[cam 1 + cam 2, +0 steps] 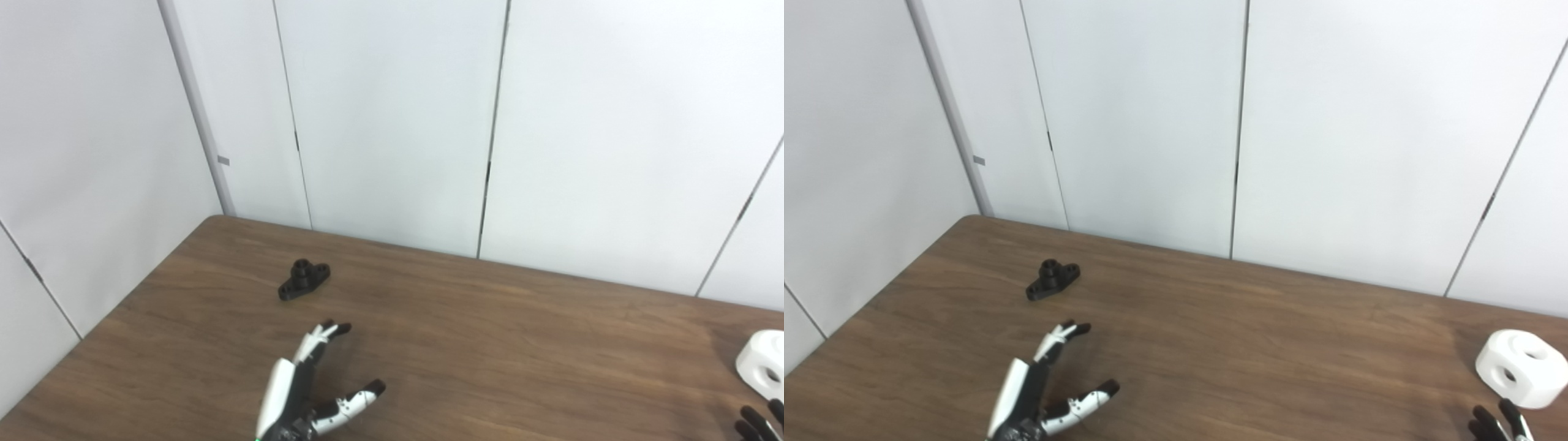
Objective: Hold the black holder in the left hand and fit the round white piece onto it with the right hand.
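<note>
The black holder [304,278] lies flat on the brown table [490,343], far left of centre, with its short round post pointing up. My left hand [309,386] hovers a little nearer than it, open, fingers and thumb spread with nothing between them. The round white piece [1521,367], a chunky block with holes in its top and side, rests at the table's right side. Just below it, only the dark fingertips of my right hand [1497,422] poke in at the bottom right corner; the rest of that hand is out of view.
White wall panels [392,122] close off the back and left of the table. The table's left edge [104,318] runs diagonally close to the holder. Bare wood stretches between the holder and the white piece.
</note>
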Tool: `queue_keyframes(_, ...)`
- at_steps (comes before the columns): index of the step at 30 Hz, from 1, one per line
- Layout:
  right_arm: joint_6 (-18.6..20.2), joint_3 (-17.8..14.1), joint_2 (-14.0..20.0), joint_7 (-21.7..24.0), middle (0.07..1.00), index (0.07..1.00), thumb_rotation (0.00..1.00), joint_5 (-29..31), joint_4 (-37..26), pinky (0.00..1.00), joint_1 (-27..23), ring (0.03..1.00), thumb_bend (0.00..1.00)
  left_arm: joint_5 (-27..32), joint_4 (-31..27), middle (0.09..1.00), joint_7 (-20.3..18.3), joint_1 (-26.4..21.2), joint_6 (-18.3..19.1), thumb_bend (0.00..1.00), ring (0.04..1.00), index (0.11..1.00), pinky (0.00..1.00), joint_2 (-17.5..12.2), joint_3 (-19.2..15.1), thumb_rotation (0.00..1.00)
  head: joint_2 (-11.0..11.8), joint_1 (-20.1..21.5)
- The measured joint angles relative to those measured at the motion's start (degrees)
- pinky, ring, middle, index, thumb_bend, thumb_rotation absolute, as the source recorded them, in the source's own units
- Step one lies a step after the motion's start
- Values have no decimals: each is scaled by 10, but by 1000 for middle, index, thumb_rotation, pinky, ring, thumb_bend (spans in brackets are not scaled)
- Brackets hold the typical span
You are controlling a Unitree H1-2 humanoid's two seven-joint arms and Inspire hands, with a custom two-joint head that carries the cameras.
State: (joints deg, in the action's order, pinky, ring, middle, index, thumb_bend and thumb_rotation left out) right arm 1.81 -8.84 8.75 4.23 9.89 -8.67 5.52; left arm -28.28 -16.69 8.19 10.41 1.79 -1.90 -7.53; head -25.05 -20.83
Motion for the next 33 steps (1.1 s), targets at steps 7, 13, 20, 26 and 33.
queue_keyframes(7, 1, 0, 0, -1, 912, 962, 1000, -1, -1, 1000, 2, 925, 683, -51, -16, 978, -3, -35, 63, 956, 1000, 769, 1000, -66, -25, 260, -2, 2)
queue_keyframes(13, -1, 1, -1, -3, 907, 959, 1000, -5, -1, 1000, 2, 924, 704, -115, -3, 925, -7, -97, 132, 978, 989, 698, 1000, -111, -36, 316, -4, 6)
queue_keyframes(20, -2, 3, -2, -3, 897, 953, 1000, -5, -1, 1000, 1, 918, 713, -144, 66, 925, 0, -137, 199, 958, 987, 696, 1000, -132, -44, 348, -5, 8)
queue_keyframes(26, -3, 3, -3, -4, 900, 953, 1000, -6, -1, 1000, 2, 918, 722, -147, 116, 925, 2, -171, 234, 926, 988, 706, 1000, -161, -42, 329, -8, 11)
queue_keyframes(33, -4, 3, -8, -5, 899, 952, 1000, -5, -2, 1000, 2, 919, 732, -137, 201, 929, 15, -220, 242, 931, 991, 709, 1000, -171, -30, 306, -10, 14)
